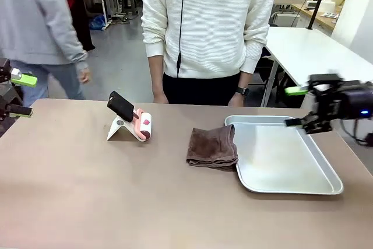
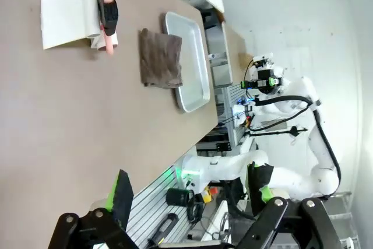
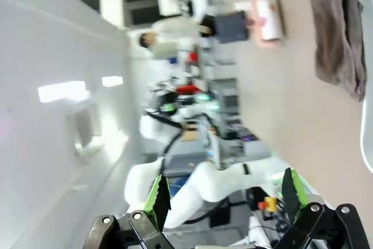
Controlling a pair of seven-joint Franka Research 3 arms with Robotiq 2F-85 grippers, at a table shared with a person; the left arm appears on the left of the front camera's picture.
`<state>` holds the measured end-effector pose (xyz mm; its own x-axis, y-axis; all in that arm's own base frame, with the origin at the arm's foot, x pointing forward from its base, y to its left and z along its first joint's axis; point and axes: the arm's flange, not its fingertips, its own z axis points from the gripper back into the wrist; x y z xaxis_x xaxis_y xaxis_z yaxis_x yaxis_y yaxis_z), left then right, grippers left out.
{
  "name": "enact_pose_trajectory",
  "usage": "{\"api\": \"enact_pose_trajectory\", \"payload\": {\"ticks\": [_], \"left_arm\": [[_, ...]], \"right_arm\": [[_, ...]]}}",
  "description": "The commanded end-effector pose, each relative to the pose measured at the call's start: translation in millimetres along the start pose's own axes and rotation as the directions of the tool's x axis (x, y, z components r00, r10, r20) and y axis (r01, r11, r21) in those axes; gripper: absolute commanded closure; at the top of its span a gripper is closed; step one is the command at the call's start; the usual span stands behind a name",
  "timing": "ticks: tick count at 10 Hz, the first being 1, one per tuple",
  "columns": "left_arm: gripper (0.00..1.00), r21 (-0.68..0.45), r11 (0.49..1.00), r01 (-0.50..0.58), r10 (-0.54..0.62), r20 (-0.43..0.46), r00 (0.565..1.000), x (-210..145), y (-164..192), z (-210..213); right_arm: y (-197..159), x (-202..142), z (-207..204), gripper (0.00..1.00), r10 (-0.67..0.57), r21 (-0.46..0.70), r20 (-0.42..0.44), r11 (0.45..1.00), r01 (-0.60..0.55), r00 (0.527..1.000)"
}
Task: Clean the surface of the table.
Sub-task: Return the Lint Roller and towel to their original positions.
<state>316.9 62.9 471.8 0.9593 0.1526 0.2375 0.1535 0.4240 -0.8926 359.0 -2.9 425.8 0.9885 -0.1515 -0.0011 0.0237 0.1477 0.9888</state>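
Note:
The taupe-brown table [image 1: 87,190] spreads across the front view. A crumpled brown cloth [image 1: 213,147] lies near its middle, touching the left rim of a steel tray [image 1: 280,155]. My left gripper [image 1: 17,95] hovers open at the table's far left edge, holding nothing. Above the tray's far right corner my right gripper [image 1: 296,107] is open and empty too. In the left wrist view, the left gripper [image 2: 189,190] spreads wide over the table [image 2: 58,115], the cloth [image 2: 160,56] far ahead. The right wrist view has the right gripper [image 3: 224,190] open, with the cloth [image 3: 338,42] ahead.
A lint roller with a black handle [image 1: 131,118] leans on a white stand left of the cloth. One person stands at the far edge, hands [image 1: 160,98] near the table. Another person [image 1: 41,27] walks by at the back left. A white table [image 1: 315,51] stands behind at right.

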Motion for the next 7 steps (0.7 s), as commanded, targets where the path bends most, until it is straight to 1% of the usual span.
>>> {"api": "enact_pose_trajectory", "payload": {"ticks": [1, 2, 3, 4, 7], "left_arm": [[0.0, -0.09, 0.996, -0.014, 0.014, -0.007, 1.0, -27.4, 27.8, -17.3], [0.0, -0.125, 0.991, -0.038, 0.04, 0.014, 0.999, -22.0, 40.1, -7.4], [0.0, -0.169, 0.98, -0.11, 0.126, 0.089, 0.988, -15.4, 49.2, 0.5], [0.0, -0.061, 0.997, -0.043, 0.043, -0.002, 0.999, 1.6, 23.5, -1.6], [0.0, -0.061, 0.997, -0.043, 0.043, -0.002, 0.999, 1.6, 23.5, -1.6]], "right_arm": [[-41.8, -46.8, 28.5, 0.0, 0.006, 0.156, 0.061, 0.988, -0.016, 0.998], [-48.5, -47.0, 43.4, 0.0, 0.015, 0.224, 0.046, 0.974, -0.025, 0.999], [-53.7, -43.0, 45.3, 0.0, 0.02, 0.241, 0.069, 0.97, -0.036, 0.997], [-21.1, -4.1, 55.4, 0.0, -0.011, 0.147, 0.058, 0.989, 0.003, 0.998], [-21.1, -4.1, 55.4, 0.0, -0.011, 0.147, 0.058, 0.989, 0.003, 0.998]]}}
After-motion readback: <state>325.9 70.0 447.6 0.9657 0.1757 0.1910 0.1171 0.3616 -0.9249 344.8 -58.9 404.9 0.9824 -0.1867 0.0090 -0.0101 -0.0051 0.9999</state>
